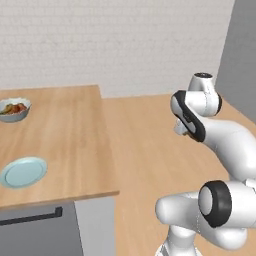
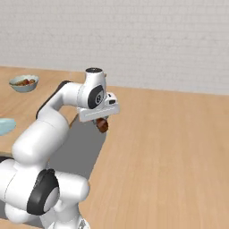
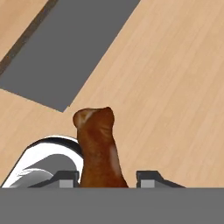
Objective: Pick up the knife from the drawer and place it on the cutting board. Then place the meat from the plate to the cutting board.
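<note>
Meat (image 3: 99, 148), a small reddish-brown chunk, is pinched in the gripper (image 3: 105, 179), held in the air above the wooden floor (image 2: 170, 152), right of the counter (image 1: 55, 145) where the round pale blue-green plate (image 1: 23, 171) lies.

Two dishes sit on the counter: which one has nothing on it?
The flat blue-green plate at the counter's near edge is bare; the deeper pale bowl farther back holds fruit.
</note>
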Motion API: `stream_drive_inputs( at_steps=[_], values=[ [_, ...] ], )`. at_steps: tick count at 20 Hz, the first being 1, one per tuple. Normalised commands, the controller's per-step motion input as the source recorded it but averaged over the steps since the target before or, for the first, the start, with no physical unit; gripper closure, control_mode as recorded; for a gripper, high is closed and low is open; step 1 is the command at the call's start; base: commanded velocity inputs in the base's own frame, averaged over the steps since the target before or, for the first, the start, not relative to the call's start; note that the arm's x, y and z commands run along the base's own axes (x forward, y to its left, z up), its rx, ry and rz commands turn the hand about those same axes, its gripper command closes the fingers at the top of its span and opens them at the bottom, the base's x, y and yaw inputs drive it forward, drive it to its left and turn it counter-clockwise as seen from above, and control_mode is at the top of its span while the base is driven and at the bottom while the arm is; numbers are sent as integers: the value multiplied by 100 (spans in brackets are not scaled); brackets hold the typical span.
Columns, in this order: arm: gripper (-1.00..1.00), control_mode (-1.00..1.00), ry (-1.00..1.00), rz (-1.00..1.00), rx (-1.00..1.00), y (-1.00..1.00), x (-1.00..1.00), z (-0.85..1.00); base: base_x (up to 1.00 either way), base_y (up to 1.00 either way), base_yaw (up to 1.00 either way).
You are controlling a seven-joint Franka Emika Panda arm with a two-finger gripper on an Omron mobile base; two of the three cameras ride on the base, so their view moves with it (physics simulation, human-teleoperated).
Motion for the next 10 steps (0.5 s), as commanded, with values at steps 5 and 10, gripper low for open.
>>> stream_drive_inputs(
  at_steps=[5,10],
  values=[
    [100,100,0,0,0,0,0,0,94,-83,10],
    [100,100,0,0,0,0,0,0,100,-28,22]
  ],
)
